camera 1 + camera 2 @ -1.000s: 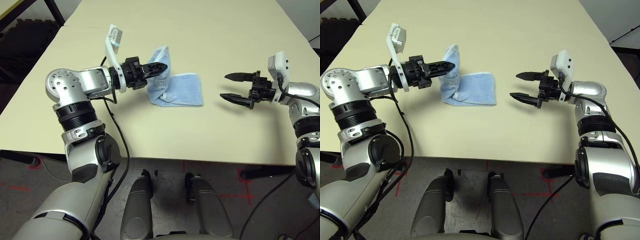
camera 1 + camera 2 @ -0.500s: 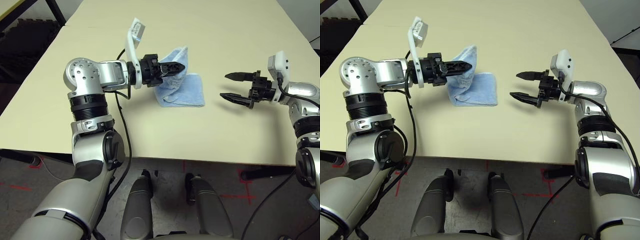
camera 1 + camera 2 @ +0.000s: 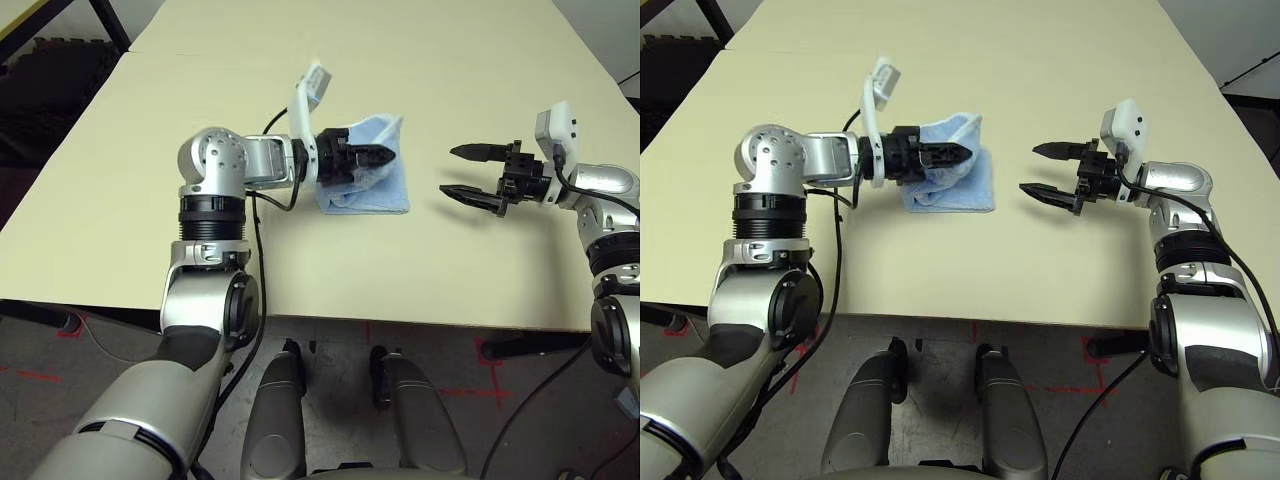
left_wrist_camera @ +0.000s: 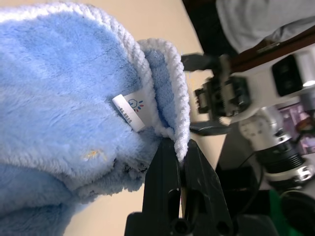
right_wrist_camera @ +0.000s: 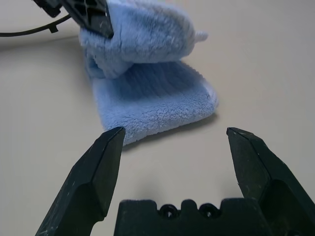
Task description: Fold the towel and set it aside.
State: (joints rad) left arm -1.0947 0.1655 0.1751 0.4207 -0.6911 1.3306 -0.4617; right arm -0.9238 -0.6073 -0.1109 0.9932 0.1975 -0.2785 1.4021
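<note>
A small white tag (image 4: 132, 110) sewn onto the light blue towel (image 4: 64, 103) carries a tiny printed emblem in blue with red and green specks. Beneath it runs a short line of dark lettering, too small to make out. No other text, number or brand can be read anywhere.

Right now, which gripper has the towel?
The left gripper: its black fingers are pinched shut on the towel's white-stitched edge, lifting that flap over the rest. The right gripper hangs open beside the towel, apart from it.
</note>
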